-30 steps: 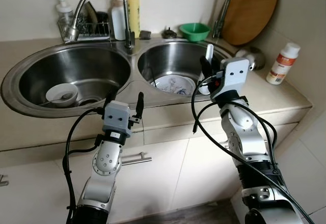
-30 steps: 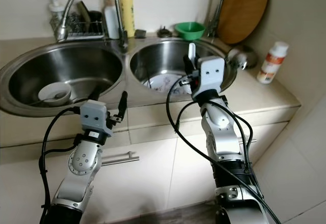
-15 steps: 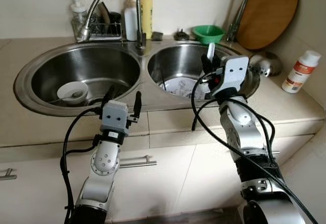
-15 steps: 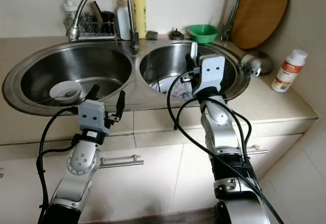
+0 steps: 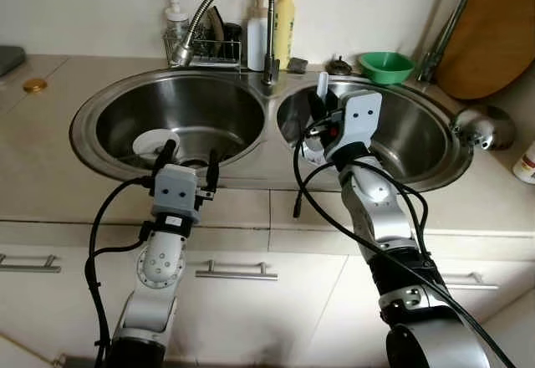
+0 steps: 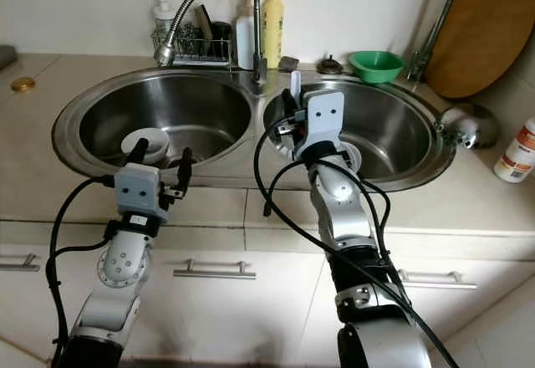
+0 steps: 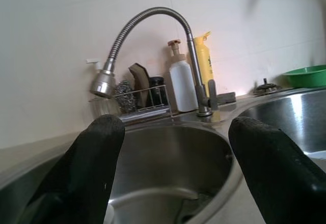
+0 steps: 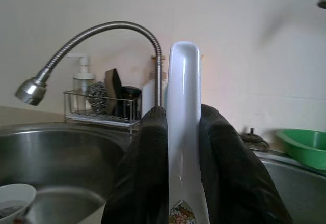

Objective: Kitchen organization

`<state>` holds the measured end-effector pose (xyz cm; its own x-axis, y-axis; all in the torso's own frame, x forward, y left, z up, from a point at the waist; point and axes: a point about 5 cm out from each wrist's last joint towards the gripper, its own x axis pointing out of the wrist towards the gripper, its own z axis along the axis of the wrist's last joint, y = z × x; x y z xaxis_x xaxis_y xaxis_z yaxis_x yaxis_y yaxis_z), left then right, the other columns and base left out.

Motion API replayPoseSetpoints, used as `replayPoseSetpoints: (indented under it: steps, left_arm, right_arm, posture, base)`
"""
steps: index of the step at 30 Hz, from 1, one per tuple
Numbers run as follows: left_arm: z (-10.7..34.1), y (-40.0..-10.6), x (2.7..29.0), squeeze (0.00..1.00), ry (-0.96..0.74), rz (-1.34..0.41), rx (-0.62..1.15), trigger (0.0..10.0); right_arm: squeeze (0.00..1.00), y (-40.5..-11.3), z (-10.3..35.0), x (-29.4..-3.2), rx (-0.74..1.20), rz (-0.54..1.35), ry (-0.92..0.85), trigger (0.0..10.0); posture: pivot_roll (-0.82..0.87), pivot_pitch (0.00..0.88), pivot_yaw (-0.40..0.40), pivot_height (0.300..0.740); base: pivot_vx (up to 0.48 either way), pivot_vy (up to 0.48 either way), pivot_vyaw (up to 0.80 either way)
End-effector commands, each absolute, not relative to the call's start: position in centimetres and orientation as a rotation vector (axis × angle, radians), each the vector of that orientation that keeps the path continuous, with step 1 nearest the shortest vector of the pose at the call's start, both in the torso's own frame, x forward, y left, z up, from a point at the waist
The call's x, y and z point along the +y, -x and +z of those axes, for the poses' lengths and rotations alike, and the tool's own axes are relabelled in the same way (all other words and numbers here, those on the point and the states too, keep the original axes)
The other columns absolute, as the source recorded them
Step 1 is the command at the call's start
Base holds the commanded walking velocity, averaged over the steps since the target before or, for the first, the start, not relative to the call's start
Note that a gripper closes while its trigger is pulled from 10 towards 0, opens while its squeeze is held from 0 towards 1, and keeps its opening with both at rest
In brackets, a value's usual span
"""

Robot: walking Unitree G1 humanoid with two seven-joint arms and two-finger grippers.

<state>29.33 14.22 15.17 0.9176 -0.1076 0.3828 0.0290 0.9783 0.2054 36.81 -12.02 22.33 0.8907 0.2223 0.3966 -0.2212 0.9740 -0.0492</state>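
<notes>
Sink [image 5: 100, 109] with two round steel basins was set into the beige bench [image 5: 50, 176] in front of me. My right gripper [image 8: 183, 132] was raised over the near rim between the two basins, its two black fingers [image 8: 147, 168] closed tight on the handle of a white spoon [image 8: 184, 107], which stood upright between them with its handle end pointing up; a small coloured pattern showed low on the spoon. My left gripper [image 7: 175, 158] was held level above the near edge of the left basin [image 5: 180, 117], fingers spread wide apart with nothing between them. A white bowl [image 5: 155, 144] sat on the bottom of the left basin, just beyond that gripper. A patterned plate [image 6: 351, 155] lay in the right basin [image 5: 418, 134], partly hidden behind my right arm. A curved steel tap [image 5: 221, 4] rose behind the divide between the basins. Behind it stood a wire rack [image 5: 205, 50] with scrubbers, a white pump bottle [image 5: 257, 38] and a yellow bottle [image 5: 284, 38]. A green bowl [image 5: 386, 65] rested at the back of the bench, near a round wooden board [image 5: 493, 42] leaning on the wall.
</notes>
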Motion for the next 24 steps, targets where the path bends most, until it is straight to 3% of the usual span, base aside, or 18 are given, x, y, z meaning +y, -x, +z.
replayPoseSetpoints:
  steps: [1,8,22,24]
  left_arm:
    - [15.8,-29.4,13.7,0.00,-0.198,-0.088,-0.435,10.0]
    - [15.9,-29.4,13.6,0.00,-0.191,-0.097,-0.441,10.0]
    - [15.8,-29.5,13.1,0.00,-0.180,-0.109,-0.431,10.0]
    - [15.7,-29.4,13.0,0.00,-0.182,-0.126,-0.430,10.0]
  right_arm:
    - [0.00,-37.0,22.9,-12.6,-0.434,0.202,-0.009,0.0]
    - [0.00,-37.0,23.0,-12.6,-0.443,0.193,-0.012,0.0]
    - [0.00,-37.5,22.2,-12.6,-0.382,0.191,-0.011,0.0]
    - [0.00,-38.9,19.3,-13.9,-0.139,0.103,-0.018,0.0]
  posture:
    - [0.10,0.000,-0.037,0.740]
    - [0.10,0.000,-0.035,0.740]
    - [0.11,0.000,-0.036,0.740]
    - [0.11,0.000,-0.036,0.740]
  base:
    - [0.409,0.000,0.00]
    - [0.378,0.000,0.00]
    - [0.000,0.000,0.00]
    - [0.000,0.000,0.00]
